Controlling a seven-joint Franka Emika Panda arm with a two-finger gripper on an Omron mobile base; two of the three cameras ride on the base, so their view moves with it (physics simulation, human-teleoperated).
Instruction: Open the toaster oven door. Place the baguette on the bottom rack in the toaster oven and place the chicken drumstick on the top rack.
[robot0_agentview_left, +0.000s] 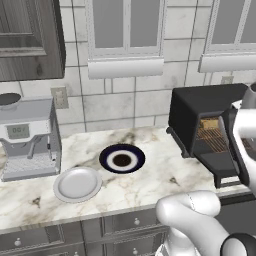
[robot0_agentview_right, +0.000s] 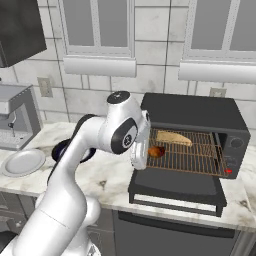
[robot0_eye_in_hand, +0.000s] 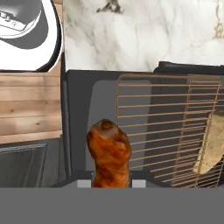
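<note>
The black toaster oven (robot0_agentview_right: 195, 117) stands on the counter with its door (robot0_agentview_right: 175, 189) folded down flat in front. The tan baguette (robot0_agentview_right: 172, 137) lies on a wire rack (robot0_agentview_right: 192, 156) inside, toward the back. My gripper (robot0_agentview_right: 149, 151) is at the left of the oven mouth, shut on the reddish-brown chicken drumstick (robot0_agentview_right: 157, 151). In the hand view the drumstick (robot0_eye_in_hand: 108, 155) stands up between my fingertips (robot0_eye_in_hand: 137, 184), over the open door (robot0_eye_in_hand: 105, 100). Two wire grids (robot0_eye_in_hand: 153, 111) overlap there, with the baguette (robot0_eye_in_hand: 213, 144) at the right. I cannot tell which rack bears it.
A silver coffee machine (robot0_agentview_left: 27, 137) stands at the counter's left end. Next to it lie a white plate (robot0_agentview_left: 77, 183) and a dark blue-rimmed plate (robot0_agentview_left: 122, 159). The open door (robot0_agentview_left: 225, 167) juts over the counter's front edge. Windows and a tiled wall run behind.
</note>
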